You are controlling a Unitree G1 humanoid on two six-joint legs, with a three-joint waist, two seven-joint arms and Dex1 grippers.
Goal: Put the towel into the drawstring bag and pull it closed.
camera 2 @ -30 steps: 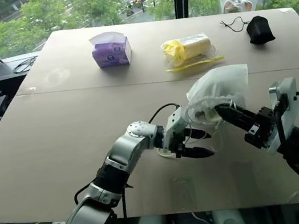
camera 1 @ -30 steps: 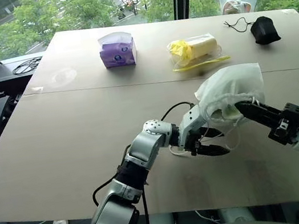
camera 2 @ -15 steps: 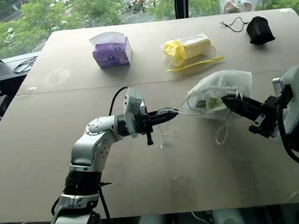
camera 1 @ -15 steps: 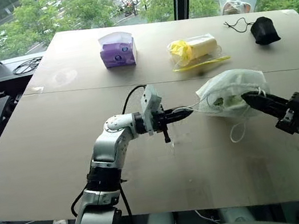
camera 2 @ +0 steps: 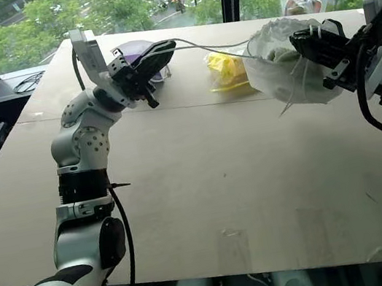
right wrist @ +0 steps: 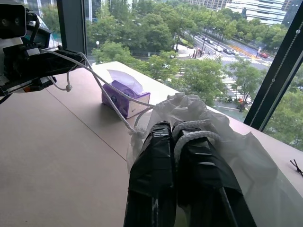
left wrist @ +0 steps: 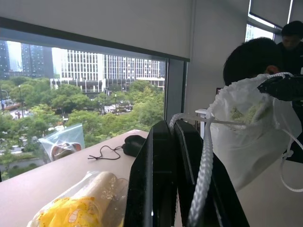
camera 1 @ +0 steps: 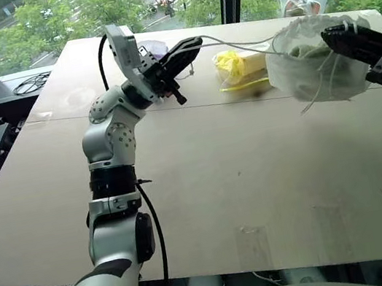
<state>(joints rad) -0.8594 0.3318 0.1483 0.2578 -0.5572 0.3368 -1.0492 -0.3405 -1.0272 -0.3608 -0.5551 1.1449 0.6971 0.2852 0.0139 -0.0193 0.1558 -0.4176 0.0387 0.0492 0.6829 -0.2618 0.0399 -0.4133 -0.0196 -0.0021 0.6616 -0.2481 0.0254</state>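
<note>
Table (camera 1: 206, 185) comes first, a wide brown top, and both arms are lifted above it with the drawstring bag (camera 1: 311, 66) hanging in the air between them. Inside the milky bag sits the green towel (left wrist: 246, 113), and the right gripper (camera 1: 339, 39) is closed tight on the bag's bunched top and cord loop. A white cord (camera 1: 232, 41) runs tight from the bag to the left gripper (camera 1: 185, 47), which is pinched closed on it, above the yellow cloth in clear plastic (camera 1: 244, 65).

One drawstring bag (camera 1: 314, 62), one towel (left wrist: 244, 113), one tissue box (right wrist: 124, 98), one black pouch (left wrist: 134, 144).
</note>
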